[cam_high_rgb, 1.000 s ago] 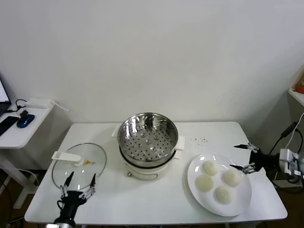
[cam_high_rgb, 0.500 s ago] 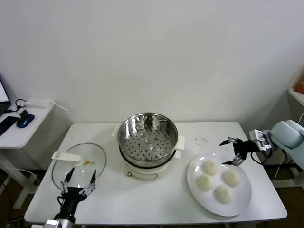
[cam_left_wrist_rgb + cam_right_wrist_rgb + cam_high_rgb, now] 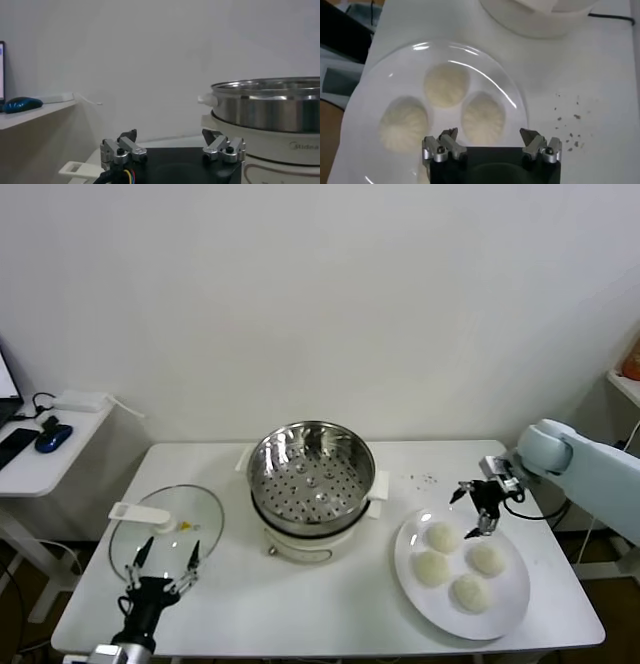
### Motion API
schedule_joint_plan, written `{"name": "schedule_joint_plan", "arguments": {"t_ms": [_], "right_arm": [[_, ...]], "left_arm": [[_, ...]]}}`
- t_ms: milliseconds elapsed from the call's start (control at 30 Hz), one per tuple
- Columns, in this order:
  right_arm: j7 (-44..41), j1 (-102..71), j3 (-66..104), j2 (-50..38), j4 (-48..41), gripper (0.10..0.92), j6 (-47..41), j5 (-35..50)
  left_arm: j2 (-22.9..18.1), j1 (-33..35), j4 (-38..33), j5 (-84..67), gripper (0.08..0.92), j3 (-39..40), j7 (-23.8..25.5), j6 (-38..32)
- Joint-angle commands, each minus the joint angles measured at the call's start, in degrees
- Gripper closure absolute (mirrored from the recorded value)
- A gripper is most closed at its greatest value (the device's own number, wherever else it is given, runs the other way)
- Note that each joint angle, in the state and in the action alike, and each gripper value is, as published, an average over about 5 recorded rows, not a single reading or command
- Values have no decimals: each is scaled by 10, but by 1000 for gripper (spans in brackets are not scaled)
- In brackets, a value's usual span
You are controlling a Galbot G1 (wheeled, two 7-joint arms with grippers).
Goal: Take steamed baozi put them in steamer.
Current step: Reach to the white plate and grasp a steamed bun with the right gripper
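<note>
While its two fingers stand spread apart with nothing between them, the right gripper (image 3: 472, 509) hangs just above the far edge of the white plate (image 3: 505, 619), over the gap between the two buns farthest from the robot. From the right wrist view the same gripper (image 3: 492, 140) is seen directly above the buns, fingertips clear of the dough.

Count of steamed baozi (image 3: 442, 536): four, all resting on the plate in a loose cluster, none lifted. Three show in the right wrist view (image 3: 446, 84).

Count of steamers: one. The steamer (image 3: 311, 469), a shiny perforated basket on a white base, stands at mid-table, to the left of the plate and apart from it. Its basket holds no bun. Small dark specks (image 3: 425, 479) lie on the table (image 3: 330, 604) between steamer and plate.

One glass lid (image 3: 165, 529) with a white handle lies flat on the table at the robot's left. The left gripper (image 3: 166, 568) is at the near edge of the table, just beside that lid, fingers apart and holding nothing. A side desk (image 3: 35, 464) carries a blue mouse (image 3: 53, 438).
</note>
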Motion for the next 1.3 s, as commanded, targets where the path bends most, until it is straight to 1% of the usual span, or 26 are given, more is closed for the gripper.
{"name": "schedule_joint_plan", "arguments": {"t_ms": [33,333,1300], "right_arm": [[0,15,-36,24,-19,203,-1,-6],[6,-4,-35,24,-5,203,-9,-13],[30,-38,-11,52,-30,203,-2,-67]], "left_arm": [[0,-2,-3,0,177,0,0,4],[-4,3,-3,-2,177,0,-1,3],[-7,7,-7,-25,177,3,-2,7]]}}
